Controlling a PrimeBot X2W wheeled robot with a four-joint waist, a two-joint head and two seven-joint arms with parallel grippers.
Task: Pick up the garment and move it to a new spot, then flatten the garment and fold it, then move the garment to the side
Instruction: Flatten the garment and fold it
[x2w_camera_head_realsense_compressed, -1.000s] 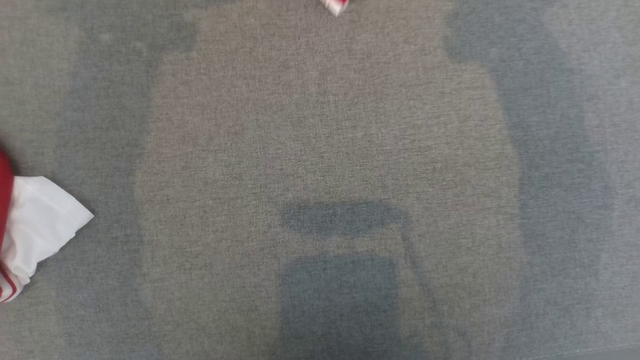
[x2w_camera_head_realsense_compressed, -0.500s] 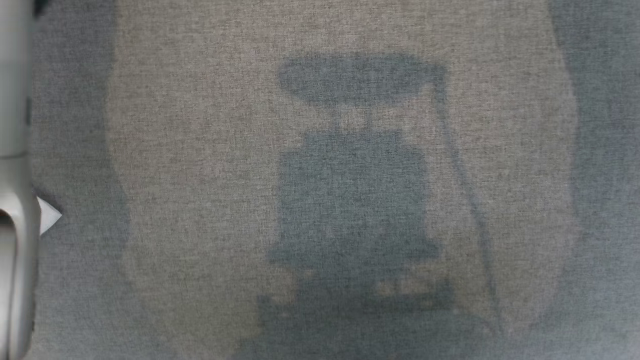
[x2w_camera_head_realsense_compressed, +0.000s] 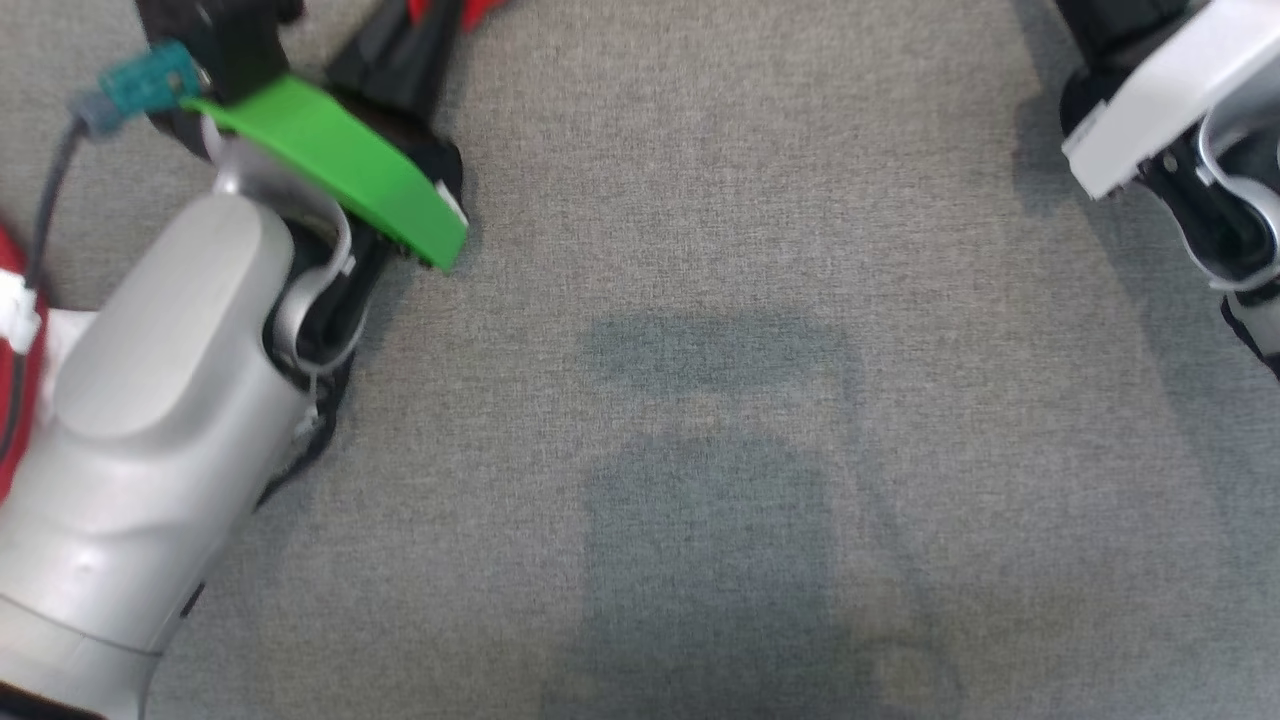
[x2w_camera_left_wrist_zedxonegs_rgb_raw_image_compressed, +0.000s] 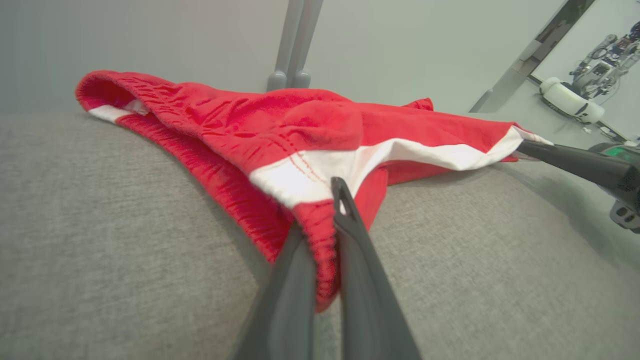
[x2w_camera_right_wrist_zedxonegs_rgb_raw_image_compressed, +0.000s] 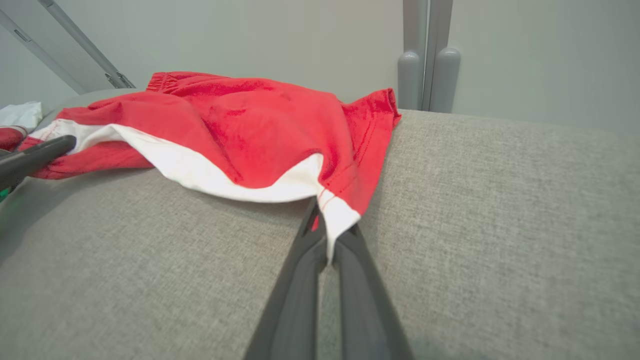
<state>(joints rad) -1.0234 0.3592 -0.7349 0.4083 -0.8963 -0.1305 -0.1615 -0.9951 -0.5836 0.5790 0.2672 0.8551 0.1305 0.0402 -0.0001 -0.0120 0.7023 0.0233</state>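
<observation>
The garment (x2w_camera_left_wrist_zedxonegs_rgb_raw_image_compressed: 310, 125) is a pair of red shorts with a white stripe, spread loosely on the grey cloth surface (x2w_camera_left_wrist_zedxonegs_rgb_raw_image_compressed: 100, 240). My left gripper (x2w_camera_left_wrist_zedxonegs_rgb_raw_image_compressed: 322, 220) is shut on a red hem with the cloth pinched between its fingers. My right gripper (x2w_camera_right_wrist_zedxonegs_rgb_raw_image_compressed: 327, 235) is shut on a white-and-red corner of the garment (x2w_camera_right_wrist_zedxonegs_rgb_raw_image_compressed: 240, 125). The right gripper's dark fingers (x2w_camera_left_wrist_zedxonegs_rgb_raw_image_compressed: 550, 155) hold the far stripe end in the left wrist view. The left fingers (x2w_camera_right_wrist_zedxonegs_rgb_raw_image_compressed: 35, 155) show at the other end in the right wrist view. In the head view a red scrap of garment (x2w_camera_head_realsense_compressed: 445, 8) sits at the top edge.
The left forearm (x2w_camera_head_realsense_compressed: 170, 420) with a green plate (x2w_camera_head_realsense_compressed: 340, 165) and the right forearm (x2w_camera_head_realsense_compressed: 1160, 100) flank the grey surface (x2w_camera_head_realsense_compressed: 700, 200). Grey posts (x2w_camera_right_wrist_zedxonegs_rgb_raw_image_compressed: 425, 65) stand at its back edge. Another red and white cloth (x2w_camera_right_wrist_zedxonegs_rgb_raw_image_compressed: 17, 120) lies to the left. A second robot (x2w_camera_left_wrist_zedxonegs_rgb_raw_image_compressed: 575, 95) stands far off.
The head camera has moved. Both forearms now show in the head view, where a second ago there was bare grey surface and a white and red cloth at the left edge.
</observation>
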